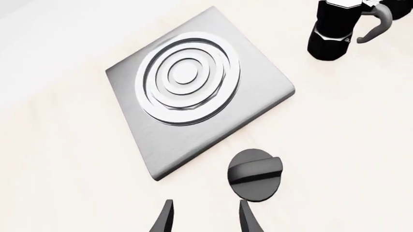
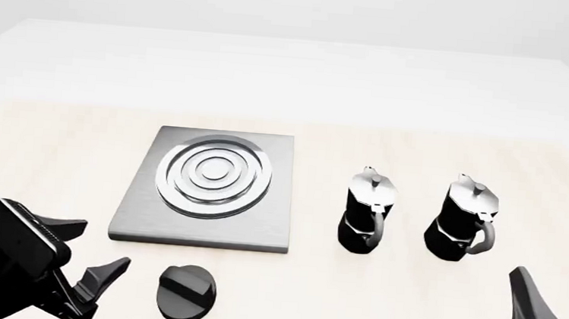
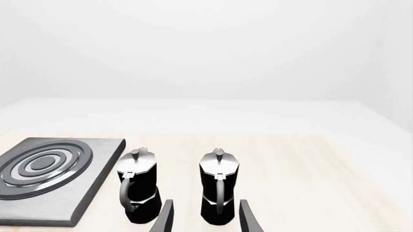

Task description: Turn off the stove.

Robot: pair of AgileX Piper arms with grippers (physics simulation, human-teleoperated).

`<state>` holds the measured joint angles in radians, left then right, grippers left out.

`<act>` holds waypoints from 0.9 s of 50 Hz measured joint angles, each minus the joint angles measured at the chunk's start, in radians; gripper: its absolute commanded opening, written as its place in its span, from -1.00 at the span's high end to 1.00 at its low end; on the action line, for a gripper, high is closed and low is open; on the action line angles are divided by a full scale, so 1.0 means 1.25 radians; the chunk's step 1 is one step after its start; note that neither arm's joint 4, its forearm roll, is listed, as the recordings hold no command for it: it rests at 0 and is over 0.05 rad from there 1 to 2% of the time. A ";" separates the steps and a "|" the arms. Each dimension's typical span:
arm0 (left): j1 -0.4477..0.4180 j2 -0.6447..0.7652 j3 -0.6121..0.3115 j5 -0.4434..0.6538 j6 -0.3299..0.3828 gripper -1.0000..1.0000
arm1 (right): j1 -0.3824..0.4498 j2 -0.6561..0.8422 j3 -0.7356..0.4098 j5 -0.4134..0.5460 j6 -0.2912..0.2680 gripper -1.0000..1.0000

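Note:
The stove is a flat square grey metal plate [image 2: 264,226] with a silver ring burner [image 2: 214,175]; nothing stands on it. Its round black knob [image 2: 186,294] with a raised bar lies apart from the plate, just in front of it. My left gripper [image 2: 91,293] is open and empty, just left of the knob and not touching it. In the left wrist view the knob [image 1: 256,175] sits just ahead of one fingertip [image 1: 247,217], with the plate [image 1: 258,104] beyond. My right gripper [image 2: 563,303] is open and empty at the front right.
Two black-and-silver moka pots [image 2: 367,210] [image 2: 461,218] stand upright to the right of the stove. In the right wrist view they [image 3: 137,186] [image 3: 218,186] stand just ahead of the open right gripper [image 3: 206,220]. One pot [image 1: 332,34] shows in the left wrist view.

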<state>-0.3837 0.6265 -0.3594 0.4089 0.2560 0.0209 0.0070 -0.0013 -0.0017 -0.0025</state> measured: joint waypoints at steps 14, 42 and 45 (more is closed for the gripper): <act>-0.059 0.067 0.057 -0.086 -0.063 -1.00 | -0.002 -0.001 0.000 0.001 0.001 -1.00; -0.035 0.279 0.152 -0.323 -0.049 -1.00 | -0.005 0.003 -0.002 -0.002 0.005 -1.00; -0.031 0.305 0.152 -0.348 -0.043 -1.00 | -0.006 0.003 -0.002 -0.003 0.005 -1.00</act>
<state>-0.4219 1.0079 -0.1699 -0.0256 0.2017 0.0140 0.0109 -0.0034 -0.0051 0.0038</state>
